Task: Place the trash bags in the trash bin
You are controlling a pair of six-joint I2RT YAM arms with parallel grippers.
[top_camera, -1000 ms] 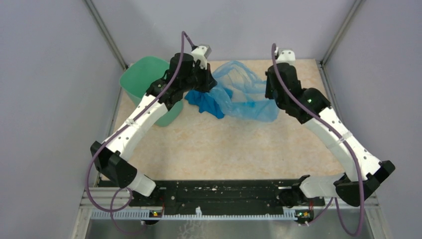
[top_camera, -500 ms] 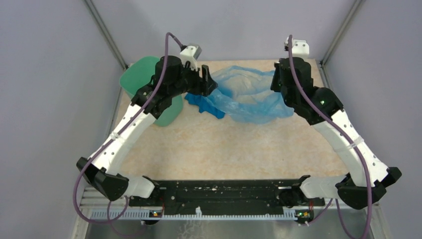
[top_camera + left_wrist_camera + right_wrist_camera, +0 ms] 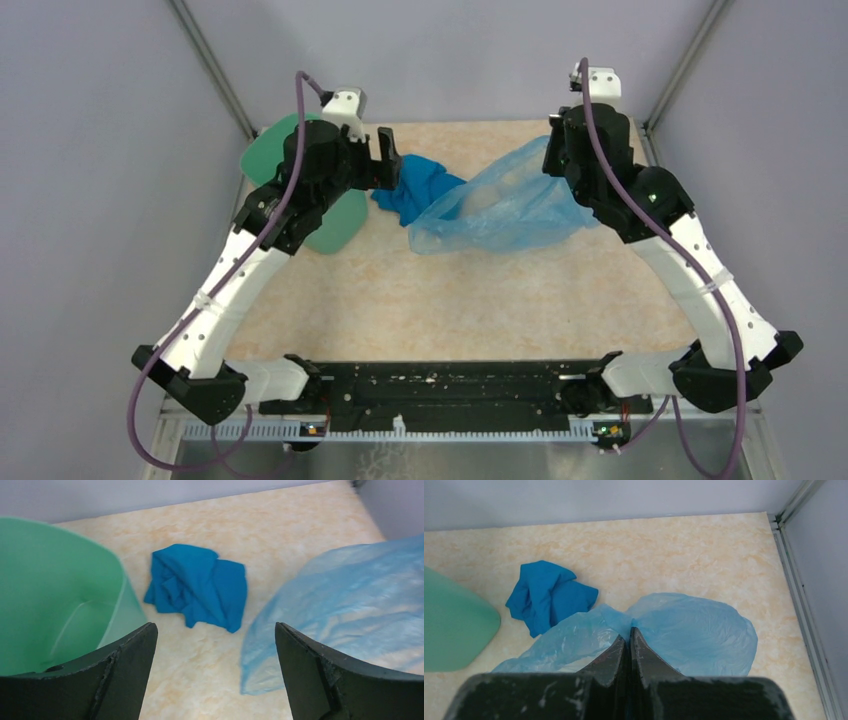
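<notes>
Left pincer (image 3: 388, 170), seen from above, hangs spread at 3 o'clock of the one mint-green trash bin (image 3: 268, 158), its arm arched over the bin. The right pincer (image 3: 552, 158), arm bent high, pinches the single light-blue trash bag (image 3: 500, 208), which hangs above the table (image 3: 450, 290). One dark-blue cloth (image 3: 418, 192) lies between bin and bag.

Left wrist: jaws wide; bin (image 3: 50, 580) at 9 o'clock, cloth (image 3: 200, 585) at 12, bag (image 3: 350, 605) at 3.

Right wrist: fingers (image 3: 616, 652) closed on bag film (image 3: 694, 635); cloth (image 3: 546, 597) at 10 o'clock.
</notes>
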